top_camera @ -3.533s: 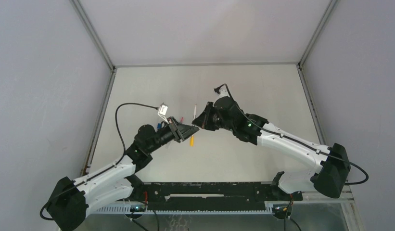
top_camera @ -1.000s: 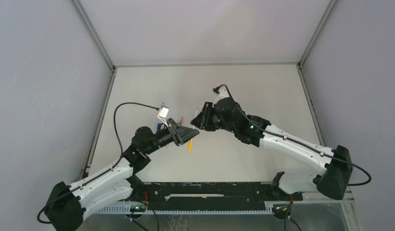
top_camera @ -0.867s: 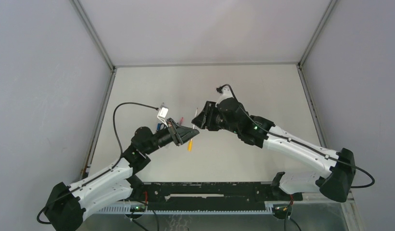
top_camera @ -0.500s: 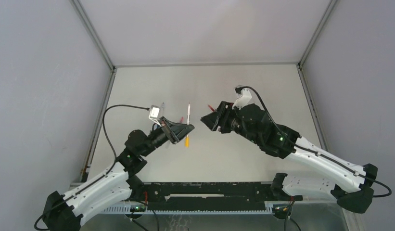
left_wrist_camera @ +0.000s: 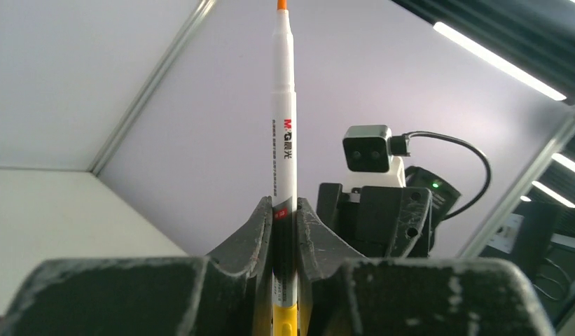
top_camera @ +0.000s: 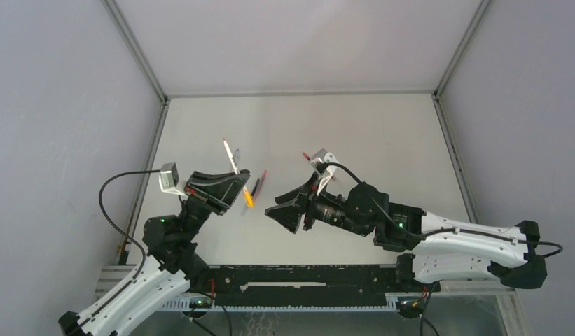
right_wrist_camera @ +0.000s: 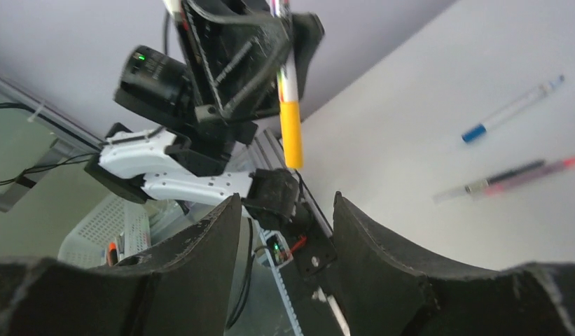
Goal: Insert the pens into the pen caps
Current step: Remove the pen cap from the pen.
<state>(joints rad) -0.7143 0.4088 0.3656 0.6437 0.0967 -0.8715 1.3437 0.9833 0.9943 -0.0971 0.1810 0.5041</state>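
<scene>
Since a second ago the left arm has risen and moved left. Its left gripper (top_camera: 241, 178) is clamped on the white pen (top_camera: 229, 149), which then stood almost upright at mid table and now leans up and to the left. The yellow cap (top_camera: 248, 199) is on the pen's lower end, below the fingers. The loose pens (top_camera: 260, 182) lie on the table just right of that cap, where they lay before. The right gripper (top_camera: 280, 215) was then tip to tip with the left one. It has since swung up and toward the near edge, and its jaws are spread wide with nothing between them, close to the cap but apart from it. A small red piece (top_camera: 307, 155) lies beyond the right wrist camera (top_camera: 321, 158); pen or cap, I cannot tell.

The left wrist view shows the barrel's printed lettering, an orange tip at the pen's top, and both fingers pressed flat against the barrel. The right wrist view alone shows a blue-ended pen (right_wrist_camera: 512, 110) lying apart from a black and a pink one side by side; from above, the left gripper hides the blue one. That view also shows the cap hanging above the gap between the spread fingers.

The left gripper is nearer the table's middle than its left rail. Bare table (top_camera: 382, 133) runs from both grippers to the far wall and the right rail.
</scene>
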